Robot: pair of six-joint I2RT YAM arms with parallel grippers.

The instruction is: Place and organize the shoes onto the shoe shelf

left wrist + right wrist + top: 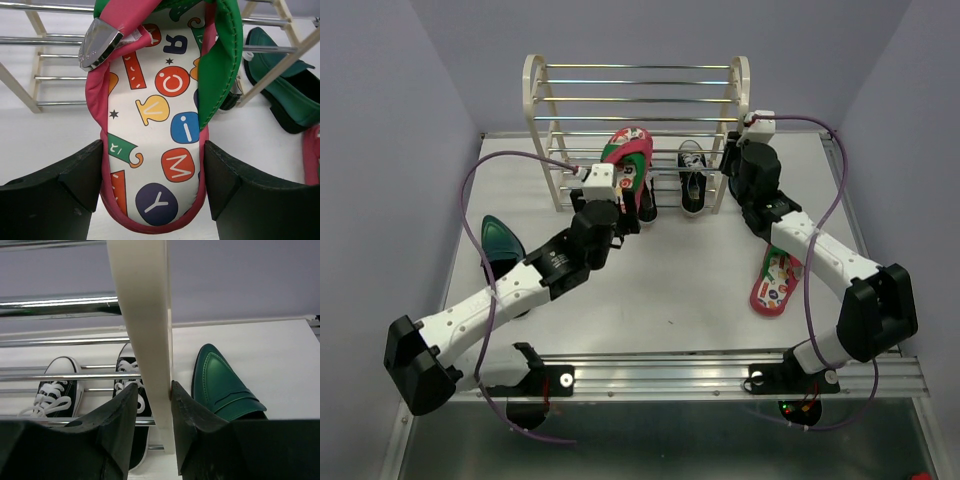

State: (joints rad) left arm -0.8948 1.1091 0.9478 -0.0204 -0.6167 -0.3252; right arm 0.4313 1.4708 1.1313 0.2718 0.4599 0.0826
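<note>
The shoe shelf (638, 85) is set at the far side of the surface (670, 300). Its side panel (142, 330) is clamped by the right pincer (153, 390). One flip-flop (160, 115) is held by the left pincer (153, 150) at the shelf front. The second flip-flop (775, 282) is laid on the surface near the right arm. The black sneakers (692, 178) are seated on low rods.

light: bright, even | shadows: faint, soft | glare: shelf rods (55, 306) | focus: wrist views slightly soft
</note>
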